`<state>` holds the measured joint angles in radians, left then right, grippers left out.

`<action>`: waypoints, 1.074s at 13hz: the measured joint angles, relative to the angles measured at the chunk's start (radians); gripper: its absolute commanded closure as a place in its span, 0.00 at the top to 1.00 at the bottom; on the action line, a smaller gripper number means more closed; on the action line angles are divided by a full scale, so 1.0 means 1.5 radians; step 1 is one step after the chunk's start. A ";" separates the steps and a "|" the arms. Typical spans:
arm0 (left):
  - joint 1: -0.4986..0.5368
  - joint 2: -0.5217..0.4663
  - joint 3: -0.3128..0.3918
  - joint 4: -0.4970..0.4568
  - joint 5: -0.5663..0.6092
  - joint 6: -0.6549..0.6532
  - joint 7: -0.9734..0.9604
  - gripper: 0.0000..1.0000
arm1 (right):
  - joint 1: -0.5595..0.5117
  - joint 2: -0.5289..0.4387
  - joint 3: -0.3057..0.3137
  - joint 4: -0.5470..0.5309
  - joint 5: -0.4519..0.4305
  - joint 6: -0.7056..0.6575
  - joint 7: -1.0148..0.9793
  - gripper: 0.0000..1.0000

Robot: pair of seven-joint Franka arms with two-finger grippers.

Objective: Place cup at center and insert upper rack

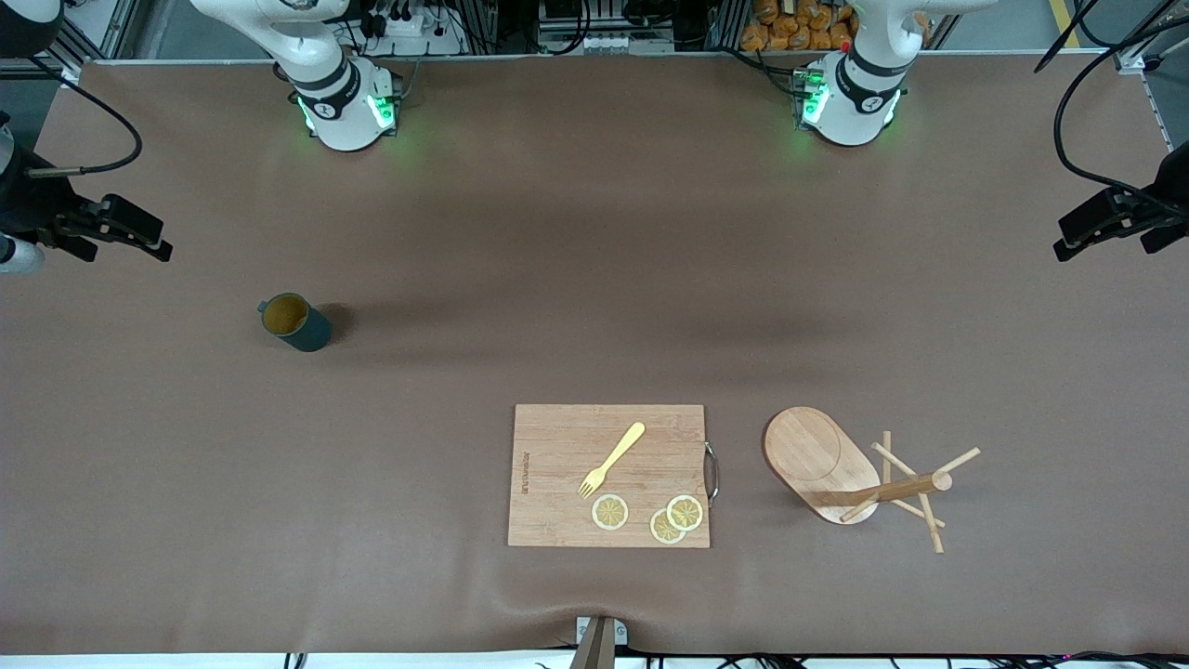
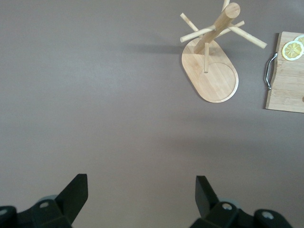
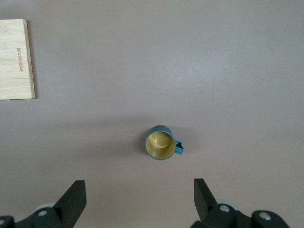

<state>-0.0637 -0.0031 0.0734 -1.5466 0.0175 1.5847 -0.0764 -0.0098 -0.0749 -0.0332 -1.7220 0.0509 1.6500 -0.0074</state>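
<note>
Both grippers hung high with their jaws spread wide and nothing between them: the right gripper [image 3: 137, 202] showed at the lower edge of its wrist view, over bare table short of the cup [image 3: 163, 143], and the left gripper [image 2: 141, 199] sat the same way at the bottom of its own view, well short of the upper rack [image 2: 211, 57]. Neither had touched anything.

From the front, the cup [image 1: 295, 321] stood upright in the middle-left of the frame, well apart from everything else, its small handle turned toward the frame's left edge. The rack [image 1: 855, 472] stood in the lower right, just beside the cutting board [image 1: 557, 446], which carried a yellow fork [image 1: 612, 459] and three lemon slices [image 1: 610, 512].

What worried me most was the rack. Its thin pegs stuck out at odd angles near the top of the post, so a gripper coming down might catch one and tip the whole thing, likely onto the board's metal handle [image 1: 712, 472]. The cup's smooth round wall looked liable to twist in a two-finger pinch, and a grip landing on the handle side could knock it over.
</note>
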 measured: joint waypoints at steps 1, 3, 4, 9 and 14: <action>0.000 0.000 0.000 0.000 0.000 0.000 0.000 1.00 | 0.000 0.000 0.000 0.000 0.000 0.000 0.000 1.00; 0.000 0.000 0.000 0.000 0.000 0.000 0.000 1.00 | 0.000 0.000 0.000 0.000 0.000 0.000 0.000 1.00; 0.000 0.001 0.000 0.000 0.000 0.000 0.001 1.00 | 0.000 0.000 0.000 0.000 0.000 0.000 0.000 1.00; 0.000 0.007 0.000 0.002 0.000 0.000 0.001 1.00 | 0.000 0.000 0.000 0.000 0.000 0.000 0.000 1.00; 0.000 0.014 -0.001 0.001 0.000 -0.010 0.002 1.00 | 0.000 0.000 0.000 0.000 0.000 0.000 0.000 1.00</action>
<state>-0.0641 0.0172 0.0722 -1.5445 0.0175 1.5698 -0.0739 -0.0098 -0.0751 -0.0332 -1.7221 0.0509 1.6493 -0.0074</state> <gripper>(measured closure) 0.000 0.000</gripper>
